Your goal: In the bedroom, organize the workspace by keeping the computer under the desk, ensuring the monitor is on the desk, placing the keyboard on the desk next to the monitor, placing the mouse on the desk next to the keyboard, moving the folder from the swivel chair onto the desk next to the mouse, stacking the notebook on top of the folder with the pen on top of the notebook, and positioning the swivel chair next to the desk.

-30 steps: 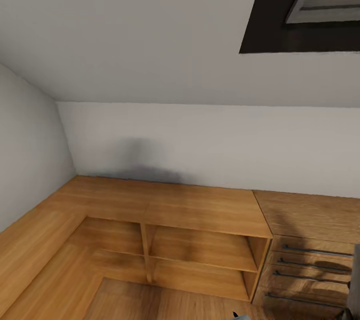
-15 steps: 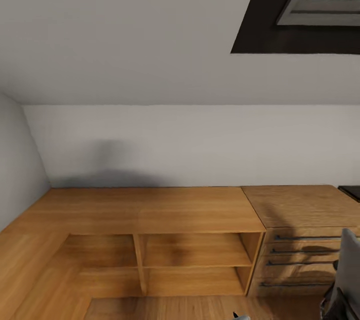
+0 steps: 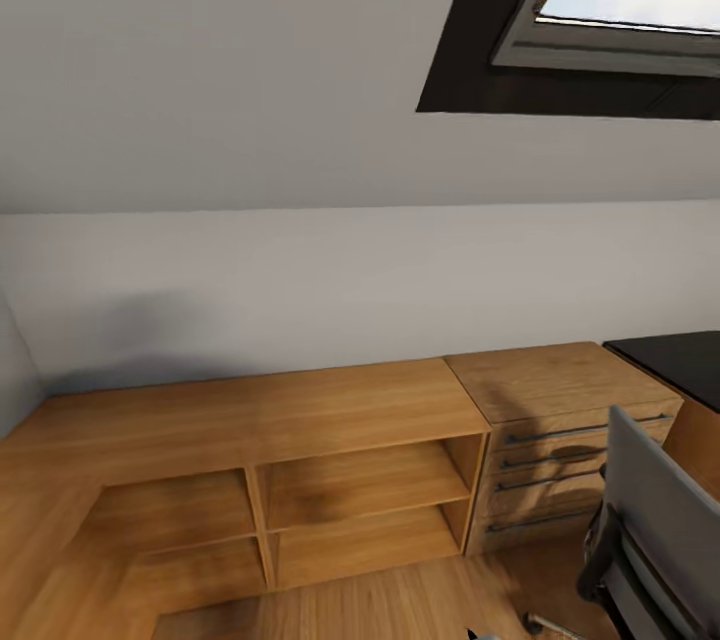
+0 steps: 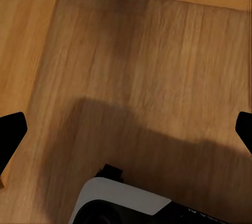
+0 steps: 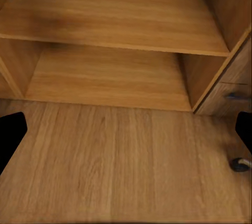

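I am in the bedroom, facing a pale grey wall under a sloped ceiling. At the far right a corner of the desk's glossy black top [image 3: 672, 362] shows. The grey back of the swivel chair [image 3: 655, 505] stands in front of it, with a black armrest and a chrome leg low down. One of its castors [image 5: 239, 164] sits on the wood floor. My left gripper [image 4: 126, 132] hangs open over bare floor. My right gripper [image 5: 126, 132] is open too, facing the low shelves. The computer, monitor, keyboard, mouse, folder, notebook and pen are out of view.
A low wooden shelf unit [image 3: 300, 420] with open compartments runs along the wall and wraps round at the left. A light wooden dresser [image 3: 560, 420] with several drawers stands between it and the desk. A dark-framed skylight [image 3: 600, 20] is overhead. My own base [image 4: 126, 205] is under the left gripper.
The whole view has swung to the right, so the camera turned. The swivel chair and the black desk corner have come further into the picture. Nothing in the room moved.
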Robot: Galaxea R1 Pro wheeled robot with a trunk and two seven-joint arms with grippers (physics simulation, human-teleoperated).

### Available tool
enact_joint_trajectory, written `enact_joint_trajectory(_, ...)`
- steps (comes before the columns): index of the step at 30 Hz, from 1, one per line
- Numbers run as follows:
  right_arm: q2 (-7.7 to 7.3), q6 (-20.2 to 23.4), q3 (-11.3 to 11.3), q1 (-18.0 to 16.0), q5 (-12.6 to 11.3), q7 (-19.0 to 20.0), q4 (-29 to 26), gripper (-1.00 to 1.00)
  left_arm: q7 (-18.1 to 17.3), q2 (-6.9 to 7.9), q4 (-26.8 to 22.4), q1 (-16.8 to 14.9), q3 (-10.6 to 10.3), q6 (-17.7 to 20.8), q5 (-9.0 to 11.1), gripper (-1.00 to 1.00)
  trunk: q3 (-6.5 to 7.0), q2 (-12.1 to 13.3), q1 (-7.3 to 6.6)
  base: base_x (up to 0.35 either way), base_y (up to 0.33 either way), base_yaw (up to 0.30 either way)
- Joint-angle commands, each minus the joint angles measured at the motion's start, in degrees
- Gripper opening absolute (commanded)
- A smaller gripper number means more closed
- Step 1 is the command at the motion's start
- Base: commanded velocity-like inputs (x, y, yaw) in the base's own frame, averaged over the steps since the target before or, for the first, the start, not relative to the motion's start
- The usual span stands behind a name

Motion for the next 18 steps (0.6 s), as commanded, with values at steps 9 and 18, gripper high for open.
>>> enact_joint_trajectory(9, 0.01, -0.1, 0.3, -0.1, 0.3, -0.5, 0.1, 1.00, 0.4, 0.07, -0.1, 0.0, -0.6, -0.2, 0.4, 1.00, -0.09, -0.1, 0.01, -0.004, 0.005, -0.300)
enact_joint_trajectory(18, 0.01, -0.1, 0.3, -0.1, 0.3, -0.5, 0.1, 1.00, 0.4, 0.07, -0.1, 0.0, -0.6, -0.2, 0.4, 1.00, -0.09, -0.1, 0.01, 0.000, 0.000, -0.300)
